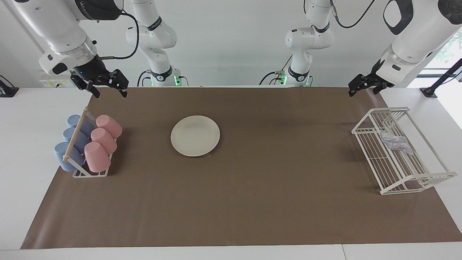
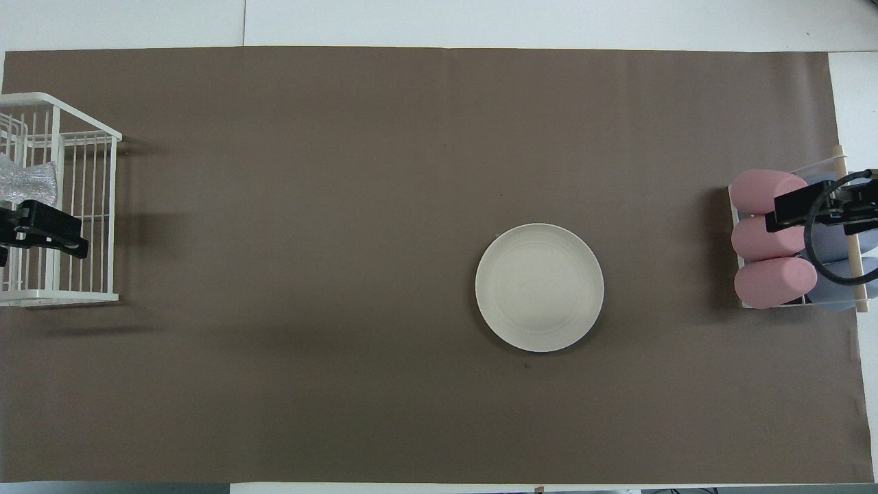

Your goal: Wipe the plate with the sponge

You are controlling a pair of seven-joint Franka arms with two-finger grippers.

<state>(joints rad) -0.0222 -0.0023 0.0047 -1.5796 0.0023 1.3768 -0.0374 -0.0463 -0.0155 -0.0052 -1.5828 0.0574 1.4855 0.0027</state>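
The cream-white plate (image 1: 195, 135) (image 2: 540, 287) lies flat on the brown mat, toward the right arm's end of the table. The silvery wrinkled sponge (image 1: 395, 141) (image 2: 27, 182) rests inside a white wire rack (image 1: 415, 178) (image 2: 103, 137) at the left arm's end. My left gripper (image 1: 362, 90) (image 2: 41, 230) hangs open in the air over the rack's end closest to the robots, well clear of the sponge and holding nothing. My right gripper (image 1: 110, 92) (image 2: 796, 209) waits open and empty, high over the cup rack.
A small rack (image 1: 90, 174) at the right arm's end holds three pink cups (image 1: 103, 138) and three blue cups (image 1: 70, 144) lying on their sides. The brown mat (image 1: 252, 202) covers most of the white table.
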